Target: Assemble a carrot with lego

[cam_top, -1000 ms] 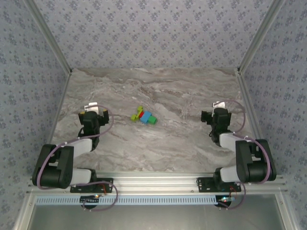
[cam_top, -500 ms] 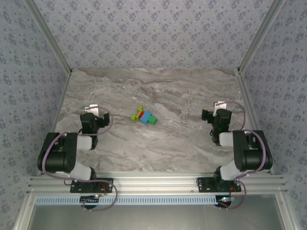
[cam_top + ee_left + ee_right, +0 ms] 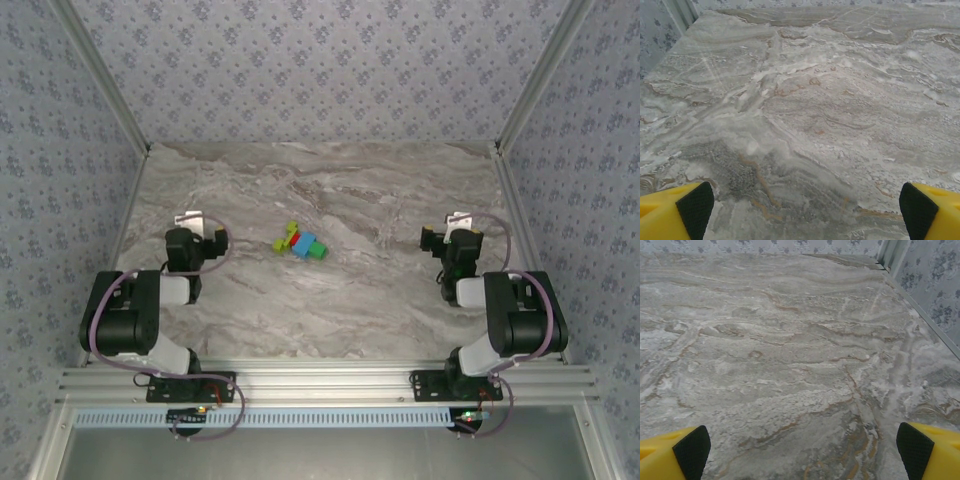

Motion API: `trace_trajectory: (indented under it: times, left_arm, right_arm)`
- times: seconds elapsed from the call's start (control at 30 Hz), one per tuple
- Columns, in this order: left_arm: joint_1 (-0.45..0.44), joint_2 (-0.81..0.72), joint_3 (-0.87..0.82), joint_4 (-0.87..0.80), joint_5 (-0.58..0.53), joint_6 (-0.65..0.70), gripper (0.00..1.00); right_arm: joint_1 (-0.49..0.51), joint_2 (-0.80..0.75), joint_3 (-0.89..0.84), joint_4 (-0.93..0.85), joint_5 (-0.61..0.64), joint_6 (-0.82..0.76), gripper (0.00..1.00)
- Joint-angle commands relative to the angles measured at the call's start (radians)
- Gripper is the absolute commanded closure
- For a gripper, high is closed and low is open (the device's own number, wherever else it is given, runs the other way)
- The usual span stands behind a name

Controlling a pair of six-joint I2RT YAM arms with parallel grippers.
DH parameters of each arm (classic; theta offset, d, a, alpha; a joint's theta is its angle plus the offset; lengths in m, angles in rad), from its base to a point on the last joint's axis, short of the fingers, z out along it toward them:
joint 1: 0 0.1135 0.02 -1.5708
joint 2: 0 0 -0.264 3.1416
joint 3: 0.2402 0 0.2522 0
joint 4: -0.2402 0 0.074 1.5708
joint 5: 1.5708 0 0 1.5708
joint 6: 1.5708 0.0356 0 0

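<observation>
The carrot [image 3: 300, 242] lies on the marble table [image 3: 380, 290] between the two arms, well apart from the left gripper [image 3: 805, 207] and right gripper [image 3: 802, 447], both spread wide and holding nothing.

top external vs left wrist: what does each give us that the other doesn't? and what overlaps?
Top external: the lego carrot, a cluster of coloured bricks lying mid-table, apart from both arms; also the left arm and right arm, folded near their bases.
Left wrist: the left gripper close up and open, its yellow fingers with black pads wide apart over bare marble, nothing between them.
Shared: the marble table and the patterned wall.
</observation>
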Motion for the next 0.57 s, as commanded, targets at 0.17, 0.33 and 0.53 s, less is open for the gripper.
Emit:
trace_trajectory:
  times: [0.17, 0.33, 0.53]
  left_arm:
    - [0.009, 0.003, 0.024, -0.011, 0.026, -0.014, 0.02]
    - [0.013, 0.004, 0.027, -0.016, 0.036, -0.016, 0.02]
    - [0.013, 0.004, 0.026, -0.015, 0.037, -0.016, 0.02]
  right_arm:
    - [-0.012, 0.008, 0.023, -0.014, -0.044, 0.011, 0.0]
    - [-0.013, 0.008, 0.023, -0.014, -0.043, 0.011, 0.0]
    - [-0.014, 0.007, 0.024, -0.014, -0.043, 0.011, 0.0]
